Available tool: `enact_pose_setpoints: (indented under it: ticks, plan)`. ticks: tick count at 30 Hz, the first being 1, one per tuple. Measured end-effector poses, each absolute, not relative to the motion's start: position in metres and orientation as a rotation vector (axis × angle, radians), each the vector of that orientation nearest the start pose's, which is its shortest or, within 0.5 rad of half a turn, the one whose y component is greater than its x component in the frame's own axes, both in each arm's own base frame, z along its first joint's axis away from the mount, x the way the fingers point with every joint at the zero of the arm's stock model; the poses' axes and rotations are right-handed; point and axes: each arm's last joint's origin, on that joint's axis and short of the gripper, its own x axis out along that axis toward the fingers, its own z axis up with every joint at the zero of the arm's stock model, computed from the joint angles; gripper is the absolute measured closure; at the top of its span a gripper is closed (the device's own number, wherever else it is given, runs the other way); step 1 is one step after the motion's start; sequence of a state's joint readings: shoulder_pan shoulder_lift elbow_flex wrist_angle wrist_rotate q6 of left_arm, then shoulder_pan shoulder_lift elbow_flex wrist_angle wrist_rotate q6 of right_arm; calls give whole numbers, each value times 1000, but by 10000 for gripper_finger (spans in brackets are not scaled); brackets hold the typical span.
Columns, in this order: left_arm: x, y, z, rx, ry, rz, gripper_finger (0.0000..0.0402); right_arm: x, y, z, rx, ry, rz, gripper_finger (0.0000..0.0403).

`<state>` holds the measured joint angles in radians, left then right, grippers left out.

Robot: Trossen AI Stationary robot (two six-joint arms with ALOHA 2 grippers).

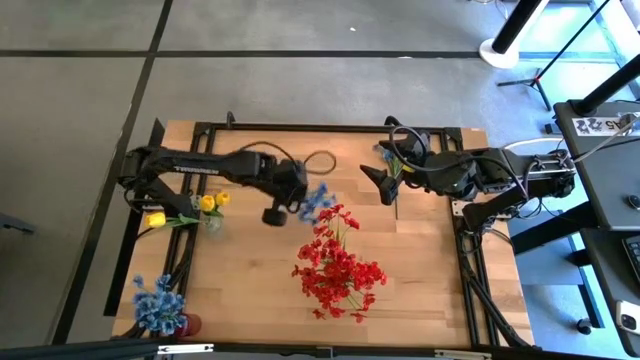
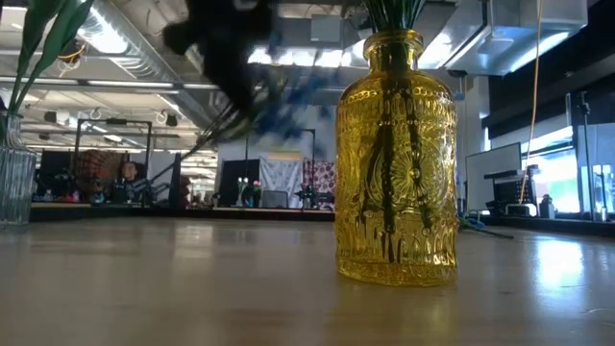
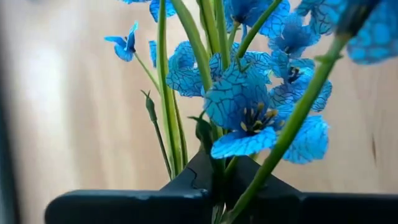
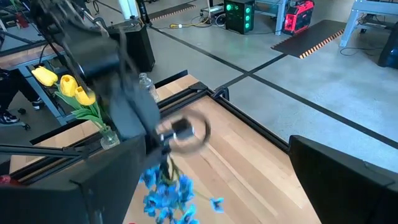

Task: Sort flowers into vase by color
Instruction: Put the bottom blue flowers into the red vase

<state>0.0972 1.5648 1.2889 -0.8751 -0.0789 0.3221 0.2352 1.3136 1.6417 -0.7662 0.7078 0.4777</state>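
My left gripper (image 1: 296, 200) hovers over the table's middle, shut on a sprig of blue flowers (image 1: 316, 201). Its blooms (image 3: 249, 112) fill the left wrist view above the fingers. My right gripper (image 1: 382, 185) waits open near the far right and touches nothing. Red flowers (image 1: 338, 268) stand in a yellow glass vase (image 2: 396, 159) toward the near middle. Yellow flowers (image 1: 208, 204) stand in a clear vase (image 2: 13, 178) at the left. More blue flowers (image 1: 157, 303) stand in a vase at the near left corner. My left gripper pinches several thin green stems (image 3: 176, 158) of the blue sprig between its two fingers (image 3: 124, 208), just below the blooms. The blooms stick out past the fingertips toward the table's right. The low view shows the sprig (image 2: 288, 96) lifted clear of the table.
A bit of blue and green (image 1: 391, 156) shows beside the right arm near the far edge. A cable loop (image 1: 318, 160) sticks out from my left gripper. Black frame rails (image 1: 200, 130) border the table. Bare wood (image 1: 250, 280) lies between the yellow vase and the near-left vase.
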Motion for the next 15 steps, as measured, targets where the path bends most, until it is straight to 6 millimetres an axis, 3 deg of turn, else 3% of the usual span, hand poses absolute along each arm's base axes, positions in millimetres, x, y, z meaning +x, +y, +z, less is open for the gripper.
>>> enact_pose_setpoints:
  ticks: [4,7,11,15]
  plan:
    - [306,32,334,230,962,53,387,244,39,456,247,285,-545,11]
    - [288,27,382,119,765,102,391,243,39,454,234,304,-548,11]
    - [252,11,432,-7,514,102,396,242,39,453,200,327,-550,11]
    - [211,-5,464,-148,330,13,395,242,38,453,175,333,-550,11]
